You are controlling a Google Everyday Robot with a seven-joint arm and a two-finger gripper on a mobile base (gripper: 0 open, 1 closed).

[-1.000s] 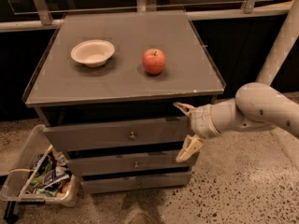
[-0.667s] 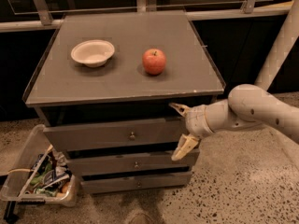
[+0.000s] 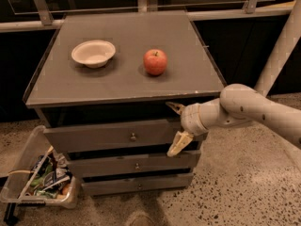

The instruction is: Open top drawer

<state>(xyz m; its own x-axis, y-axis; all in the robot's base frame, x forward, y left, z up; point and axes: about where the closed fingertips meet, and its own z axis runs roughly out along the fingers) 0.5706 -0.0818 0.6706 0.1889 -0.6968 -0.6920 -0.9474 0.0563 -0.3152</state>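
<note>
The top drawer is the widest grey front under the cabinet top, shut, with a small round metal knob mid-front. My gripper is in front of the drawer's right part, to the right of the knob. Its two pale fingers are spread apart, one high at the drawer's top edge and one low at its bottom edge, holding nothing. My white arm reaches in from the right.
Two slimmer drawer fronts sit below. On the cabinet top stand a white bowl and a red apple. A clear bin of trash stands on the floor at the left. A white pole rises at the right.
My gripper and arm have moved left along the top drawer's front, closer to the knob. The drawer has not moved.
</note>
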